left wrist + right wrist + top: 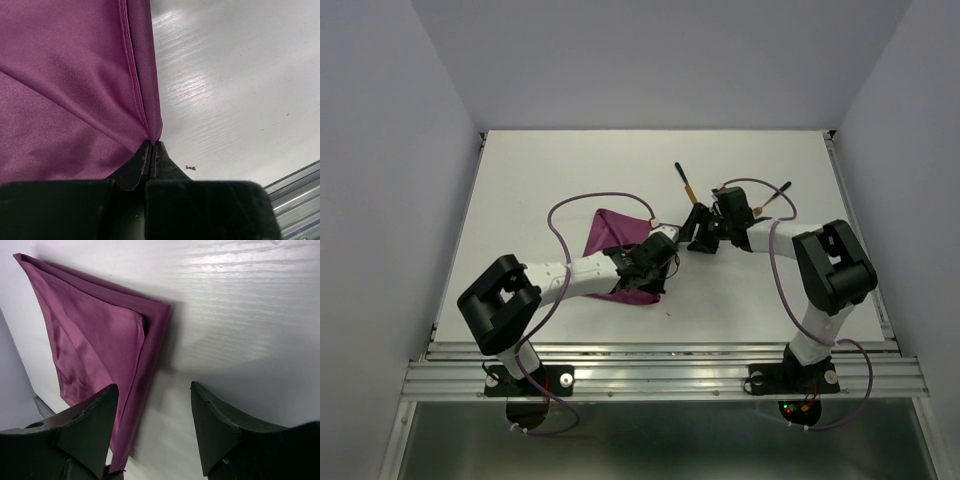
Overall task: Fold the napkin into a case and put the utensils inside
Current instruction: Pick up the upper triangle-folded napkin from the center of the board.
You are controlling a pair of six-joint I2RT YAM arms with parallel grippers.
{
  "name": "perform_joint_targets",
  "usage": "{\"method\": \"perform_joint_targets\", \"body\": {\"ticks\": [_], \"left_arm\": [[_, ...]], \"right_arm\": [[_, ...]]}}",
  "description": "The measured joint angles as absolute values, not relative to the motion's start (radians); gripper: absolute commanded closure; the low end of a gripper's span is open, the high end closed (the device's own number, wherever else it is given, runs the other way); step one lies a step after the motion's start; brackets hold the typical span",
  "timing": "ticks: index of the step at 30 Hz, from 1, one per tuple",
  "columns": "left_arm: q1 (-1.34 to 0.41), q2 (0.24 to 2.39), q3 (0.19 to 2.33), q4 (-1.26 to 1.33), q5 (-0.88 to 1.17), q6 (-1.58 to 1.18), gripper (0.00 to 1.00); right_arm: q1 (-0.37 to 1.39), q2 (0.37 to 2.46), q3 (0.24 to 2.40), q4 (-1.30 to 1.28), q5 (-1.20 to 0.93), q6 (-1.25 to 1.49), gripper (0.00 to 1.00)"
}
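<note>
—Top external: your napkin [610, 232] lies partly folded on the surface [520, 180], with both utensils [685, 183] outside, beyond it.
—Left wrist?
—Left pincer [151, 150] clenched on a napkin edge.
—Right wrist?
—Right pincer [154, 390] released, empty. No case yet; you've folding and loading left.
</note>
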State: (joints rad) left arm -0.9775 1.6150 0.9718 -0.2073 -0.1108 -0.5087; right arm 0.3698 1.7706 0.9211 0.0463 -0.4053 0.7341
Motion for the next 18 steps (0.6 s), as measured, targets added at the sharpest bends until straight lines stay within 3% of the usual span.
{"method": "perform_joint_targets", "body": {"ticks": [11,16,18], "left_arm": [[-0.978,1.615,0.958,-0.188,-0.084,-0.509,1.0],[-0.977,1.613,0.955,-0.181,-0.083,-0.509,1.0],[-0.977,1.61,0.955,-0.18,-0.083,-0.509,1.0]], "right_arm": [[0.411,1.893,1.012,0.113,-0.429,0.775,0.58],[0.414,1.912,1.014,0.125,-0.428,0.786,0.77],[0.414,1.914,1.014,0.124,-0.426,0.787,0.89]]}}
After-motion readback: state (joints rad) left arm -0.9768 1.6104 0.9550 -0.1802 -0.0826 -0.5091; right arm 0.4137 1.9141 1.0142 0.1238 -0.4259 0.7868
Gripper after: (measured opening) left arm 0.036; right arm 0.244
